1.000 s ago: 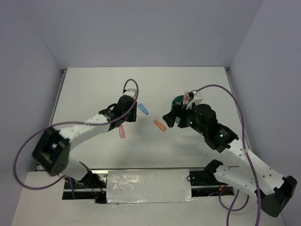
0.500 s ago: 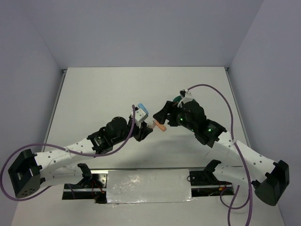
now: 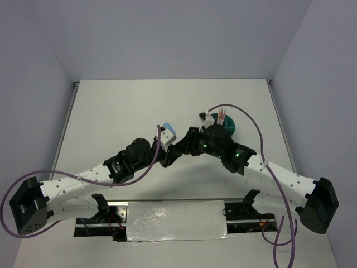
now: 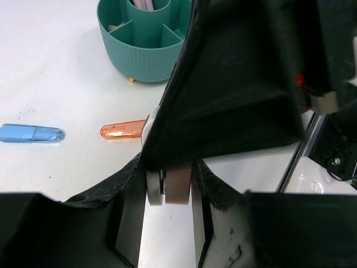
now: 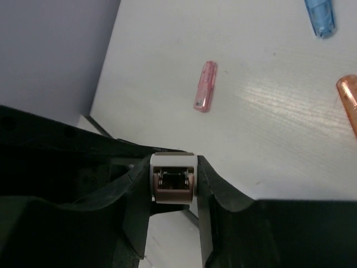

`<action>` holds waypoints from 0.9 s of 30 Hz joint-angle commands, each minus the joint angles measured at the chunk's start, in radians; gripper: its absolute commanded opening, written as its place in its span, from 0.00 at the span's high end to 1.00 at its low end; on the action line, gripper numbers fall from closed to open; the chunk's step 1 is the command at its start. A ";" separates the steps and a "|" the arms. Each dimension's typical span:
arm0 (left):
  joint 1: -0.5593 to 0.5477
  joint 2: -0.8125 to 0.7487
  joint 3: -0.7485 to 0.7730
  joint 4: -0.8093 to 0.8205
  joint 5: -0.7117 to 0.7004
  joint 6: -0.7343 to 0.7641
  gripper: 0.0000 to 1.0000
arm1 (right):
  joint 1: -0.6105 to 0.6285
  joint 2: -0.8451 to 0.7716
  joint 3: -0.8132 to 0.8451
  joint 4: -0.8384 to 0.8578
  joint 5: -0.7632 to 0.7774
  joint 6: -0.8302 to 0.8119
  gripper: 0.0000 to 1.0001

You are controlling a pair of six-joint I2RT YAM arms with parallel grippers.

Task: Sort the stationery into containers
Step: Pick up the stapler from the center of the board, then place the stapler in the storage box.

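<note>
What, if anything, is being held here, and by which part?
A small white-and-tan block, pinched across its sides by the left gripper. The right gripper also sits snug against two of its sides, so both appear to hold it.

No words, numbers or brand names can be read anywhere in these pictures. The teal cup (image 4: 148,61), the blue piece (image 4: 30,133), the orange piece (image 4: 122,131), the pink piece (image 5: 204,86) and the small tan block (image 5: 173,178) all show plain sides with no writing.
</note>
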 commanded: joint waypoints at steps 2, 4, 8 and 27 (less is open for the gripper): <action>-0.006 -0.027 0.050 0.066 0.012 0.032 0.80 | 0.006 -0.007 -0.021 0.119 -0.030 0.019 1.00; -0.006 -0.024 0.062 0.050 -0.038 0.024 0.51 | 0.005 -0.024 -0.026 0.125 -0.002 0.013 1.00; -0.006 0.018 0.214 -0.264 -0.305 -0.161 0.01 | -0.049 -0.088 0.040 -0.101 0.301 -0.030 1.00; 0.003 -0.093 0.519 -1.095 -0.684 -0.384 0.01 | -0.464 -0.119 -0.008 -0.277 0.790 0.234 1.00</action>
